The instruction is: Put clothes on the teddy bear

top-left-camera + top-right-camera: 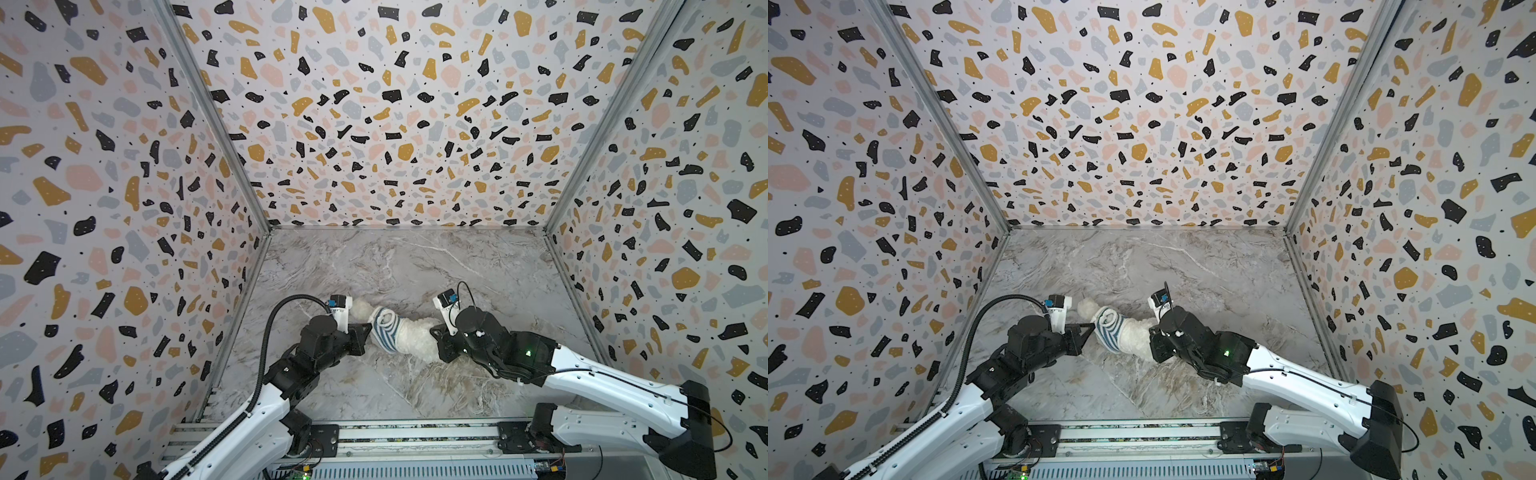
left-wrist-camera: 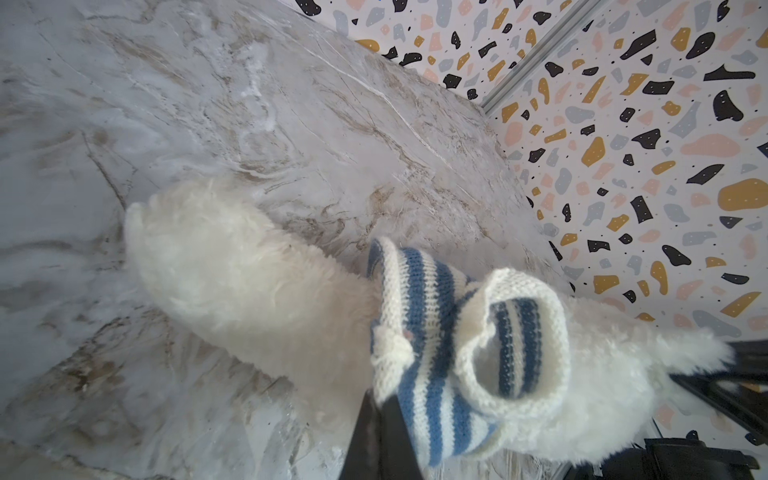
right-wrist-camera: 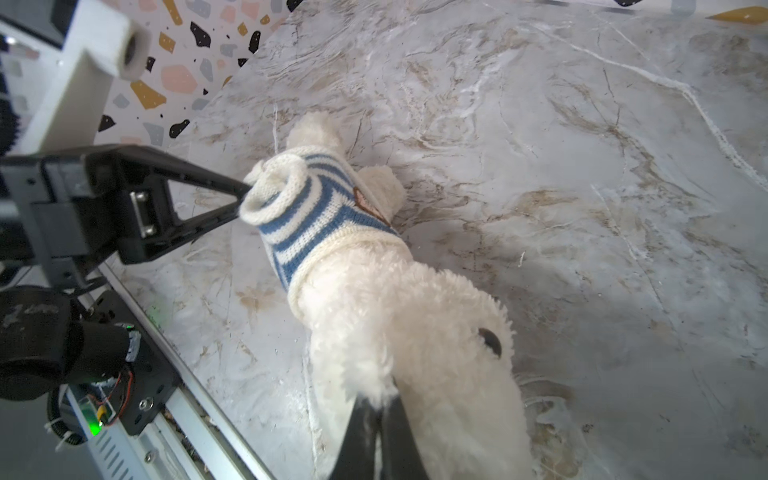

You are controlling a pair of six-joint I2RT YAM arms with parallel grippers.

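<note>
Left gripper [image 3: 244,196] clenched on the rolled opening of the striped knit sweater [image 3: 316,208]; right gripper [image 3: 376,411] clenched in the fur of the teddy bear [image 3: 395,311]. The bear lies toward the front edge of the marble tabletop [image 1: 415,266], between both low, inward-reaching arms. Only the right wrist view shows the badge [image 3: 365,203] and a dark button [image 3: 490,341]; top views show the right-hand grip.

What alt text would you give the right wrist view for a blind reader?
A cream bear lies on a marble table, a blue-and-white striped shirt pulled over the half far from the camera. The right gripper, nearest the camera, is shut on the bear's fur; the left gripper pinches the shirt's cream rim.
</note>
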